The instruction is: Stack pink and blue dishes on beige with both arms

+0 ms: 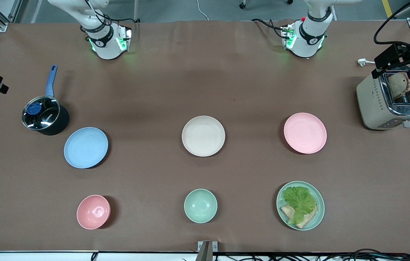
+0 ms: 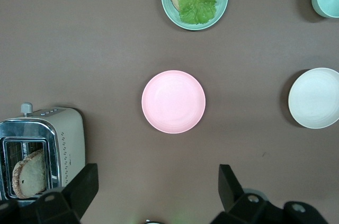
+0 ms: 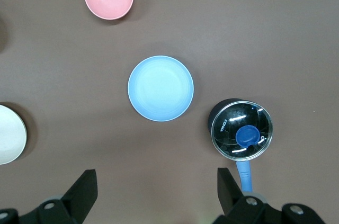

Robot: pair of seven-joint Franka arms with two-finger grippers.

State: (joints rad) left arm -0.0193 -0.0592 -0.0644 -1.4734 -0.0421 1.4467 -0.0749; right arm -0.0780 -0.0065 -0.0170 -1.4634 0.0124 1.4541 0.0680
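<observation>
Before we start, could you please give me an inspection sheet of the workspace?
Surface: brown table, flat.
Job's things: blue plate, beige plate, pink plate lie apart; nothing stacked.
Clutter: lidded pot, pink bowl, green bowl, green plate with lettuce and bread, toaster holding bread.
Grippers: left gripper open above the pink plate; right gripper open above the blue plate.
Cables: white plug beside the toaster.
Surroundings: white robot arms, metal frames and chair wheels at the back.
</observation>
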